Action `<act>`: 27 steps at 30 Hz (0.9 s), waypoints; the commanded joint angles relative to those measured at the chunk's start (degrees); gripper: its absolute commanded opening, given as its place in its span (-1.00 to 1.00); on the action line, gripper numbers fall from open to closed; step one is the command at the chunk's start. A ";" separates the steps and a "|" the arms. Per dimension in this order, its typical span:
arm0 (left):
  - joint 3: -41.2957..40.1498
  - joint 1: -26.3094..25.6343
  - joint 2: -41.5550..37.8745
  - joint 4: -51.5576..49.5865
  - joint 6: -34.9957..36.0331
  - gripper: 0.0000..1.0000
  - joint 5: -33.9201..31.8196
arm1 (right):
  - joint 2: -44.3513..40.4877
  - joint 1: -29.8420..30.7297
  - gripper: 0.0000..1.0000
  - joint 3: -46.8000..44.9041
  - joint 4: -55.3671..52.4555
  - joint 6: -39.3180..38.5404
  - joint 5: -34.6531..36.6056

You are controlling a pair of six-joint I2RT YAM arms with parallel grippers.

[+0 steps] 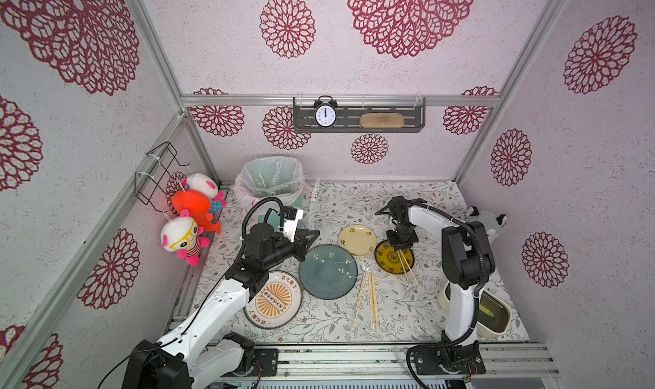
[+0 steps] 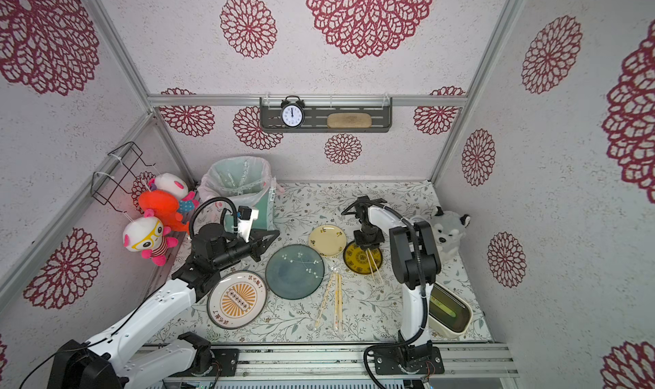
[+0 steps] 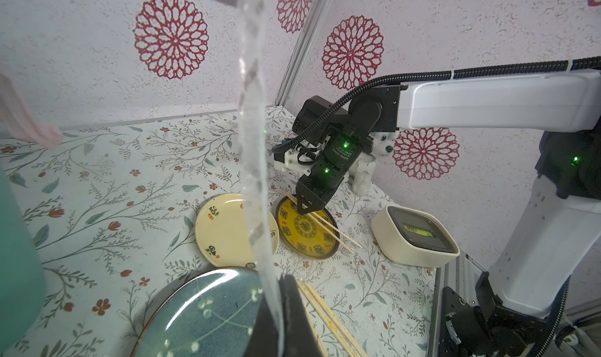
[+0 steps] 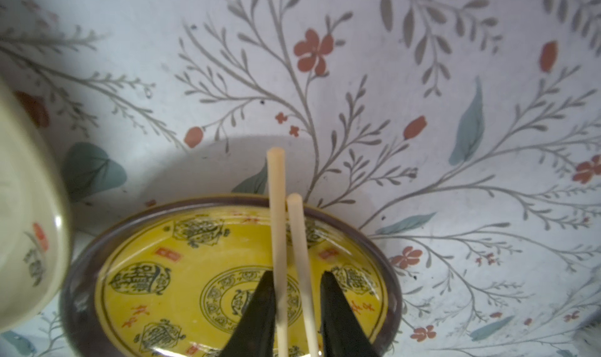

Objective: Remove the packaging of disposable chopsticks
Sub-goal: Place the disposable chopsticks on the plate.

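Bin (image 1: 297,172): stood at the far left corner, near your left arm; I judged it the drop point.
Yellow plate (image 1: 384,261): carried the bare chopsticks (image 4: 276,209), their ends overhanging its rim.
Left gripper (image 1: 313,235): clenched on an empty clear sleeve (image 3: 252,111), held upright. Bring it over the bin mouth before you let go; film that thin may cling.
Right gripper (image 4: 296,275): jaws loosened, straddling the sticks. Lift straight up so neither rolls.
Wrapped pairs (image 1: 368,298): two lay in their sleeves beside the blue plate (image 1: 328,284).
Print: Chinese characters on the yellow plate, and a white patch (image 1: 314,192) on the sleeve; you could read neither.
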 commanded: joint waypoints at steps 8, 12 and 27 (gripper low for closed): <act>-0.47 0.28 -1.12 1.32 0.79 -1.00 1.08 | -3.56 -0.21 -0.56 -0.72 -0.87 1.28 0.15; -0.42 0.32 -1.25 1.36 0.79 -1.00 1.09 | -3.94 -0.08 -0.58 -1.16 0.13 1.72 -0.88; 2.76 0.68 -0.57 -0.33 0.87 -1.00 -1.48 | -5.73 -0.26 -0.03 -1.82 0.71 0.55 -0.69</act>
